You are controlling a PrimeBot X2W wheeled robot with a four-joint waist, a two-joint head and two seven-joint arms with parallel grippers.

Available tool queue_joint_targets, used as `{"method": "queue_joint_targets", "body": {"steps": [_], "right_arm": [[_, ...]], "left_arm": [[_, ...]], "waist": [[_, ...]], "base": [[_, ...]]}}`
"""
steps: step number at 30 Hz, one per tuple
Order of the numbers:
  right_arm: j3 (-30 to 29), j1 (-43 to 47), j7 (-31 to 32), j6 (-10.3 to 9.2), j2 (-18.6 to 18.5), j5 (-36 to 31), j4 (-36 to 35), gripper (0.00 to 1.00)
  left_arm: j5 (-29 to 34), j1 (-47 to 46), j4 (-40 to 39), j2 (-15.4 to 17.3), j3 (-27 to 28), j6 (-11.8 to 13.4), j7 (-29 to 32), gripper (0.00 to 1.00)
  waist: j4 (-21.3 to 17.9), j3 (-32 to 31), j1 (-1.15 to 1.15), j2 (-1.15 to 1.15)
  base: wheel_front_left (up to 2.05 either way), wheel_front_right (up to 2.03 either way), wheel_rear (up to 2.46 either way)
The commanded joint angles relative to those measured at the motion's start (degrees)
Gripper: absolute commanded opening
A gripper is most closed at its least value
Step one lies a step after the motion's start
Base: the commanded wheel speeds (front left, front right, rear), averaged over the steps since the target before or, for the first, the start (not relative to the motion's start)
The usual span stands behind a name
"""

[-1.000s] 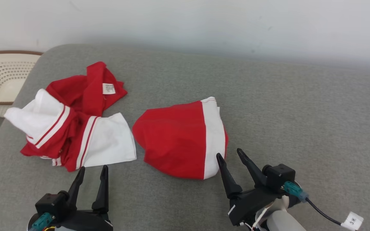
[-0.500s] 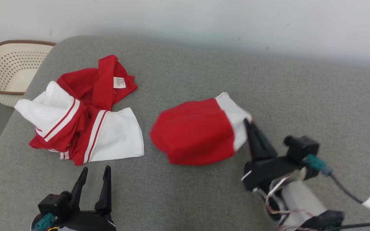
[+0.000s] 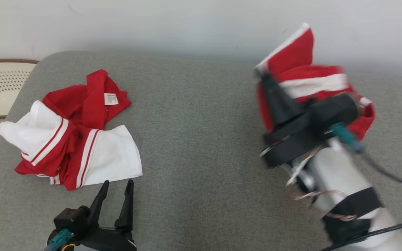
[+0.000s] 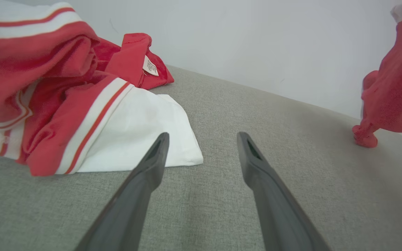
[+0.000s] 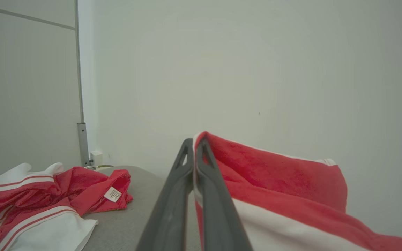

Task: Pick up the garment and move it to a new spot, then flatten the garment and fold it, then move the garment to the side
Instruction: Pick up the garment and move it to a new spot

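The right pincer (image 3: 261, 78) pinches the small red cotton garment with white bands (image 3: 297, 52) by its edge, aloft at two o'clock, likely for carrying elsewhere. The left pincer (image 3: 118, 182) sits spread at seven o'clock, near a crumpled red-and-white shirt (image 3: 68, 139) on the grey fabric couch (image 3: 201, 139). The left wrist view adds a low corner seemingly grazing the couch.
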Motion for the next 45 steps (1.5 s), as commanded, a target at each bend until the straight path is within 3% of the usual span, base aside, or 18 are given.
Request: {"method": "queue_joint_targets", "body": {"steps": [1,6,11,12,13,14,21,25,39,41,42,44,45], "right_arm": [[2.7,0.1,0.0,0.00,0.1,0.5,0.9,0.00],[14.4,2.1,-0.1,0.00,1.5,4.2,6.0,0.00],[21.6,5.8,-0.1,0.00,1.8,8.2,9.8,0.00],[22.6,6.4,0.0,0.00,1.7,9.2,10.5,0.21],[23.6,7.0,-0.1,0.00,1.7,10.3,10.8,0.69],[24.1,7.4,-0.1,0.00,1.5,11.6,10.8,1.00],[19.7,11.4,-0.1,0.00,-1.7,16.4,6.5,1.00],[15.5,13.5,-0.1,0.00,-2.8,15.3,7.2,1.00],[11.7,10.3,-0.1,0.00,-0.5,12.6,15.8,0.98],[11.9,9.5,-0.1,0.00,-0.5,13.1,17.0,0.78],[12.2,9.0,-0.1,0.00,-0.6,13.3,17.5,0.60],[12.9,7.9,-0.1,0.00,-0.6,13.6,18.6,0.13],[13.0,7.3,-0.1,0.00,-0.7,13.6,19.0,0.00]], "left_arm": [[-0.6,0.7,0.2,0.0,-0.4,0.2,-0.1,1.00],[-1.0,1.3,0.6,0.0,-1.9,0.0,-0.1,1.00],[-1.0,1.4,1.0,0.0,-2.2,0.2,-0.1,1.00],[-0.9,1.5,1.1,0.0,-2.2,0.2,-0.1,1.00],[-0.7,1.7,1.2,0.0,-2.1,0.2,-0.1,1.00],[-0.6,1.7,1.3,0.0,-2.1,0.2,-0.1,1.00],[0.0,1.9,1.4,0.0,-1.3,0.2,-0.1,1.00],[-0.6,1.9,1.2,0.0,-2.1,0.1,-0.1,1.00],[-0.8,0.4,0.2,0.1,-5.7,-0.2,-0.1,1.00],[-1.1,0.1,-0.4,0.0,-5.8,-0.2,-0.1,1.00],[-1.2,-0.1,-0.7,0.0,-5.8,-0.2,-0.1,1.00],[-1.6,-0.4,-1.0,0.1,-5.7,0.0,-0.1,1.00],[-1.7,-0.8,-1.0,0.0,-5.6,0.0,-0.1,1.00]], "waist": [[0.6,0.0,0.00,-0.01],[2.0,0.0,0.00,-0.01],[2.0,0.2,0.00,-0.01],[1.7,0.1,0.00,-0.01],[1.4,0.0,0.00,-0.01],[1.1,-0.1,0.00,-0.01],[-1.7,-1.1,0.00,-0.01],[-2.2,-1.0,0.00,-0.01],[3.1,2.4,0.00,-0.01],[3.5,3.3,0.00,-0.01],[3.7,3.9,0.00,-0.01],[3.7,4.9,0.00,-0.01],[3.5,5.3,0.00,-0.01]], "base": [[0.00,0.00,0.00],[0.00,0.00,0.00],[0.00,0.00,0.00],[0.00,0.00,0.00],[0.00,0.00,0.00],[0.00,0.00,0.00],[0.00,0.00,0.00],[0.00,0.00,0.00],[0.00,0.00,0.00],[0.00,0.00,0.00],[0.00,0.00,0.00],[0.00,0.00,0.00],[0.00,0.00,0.00]]}}
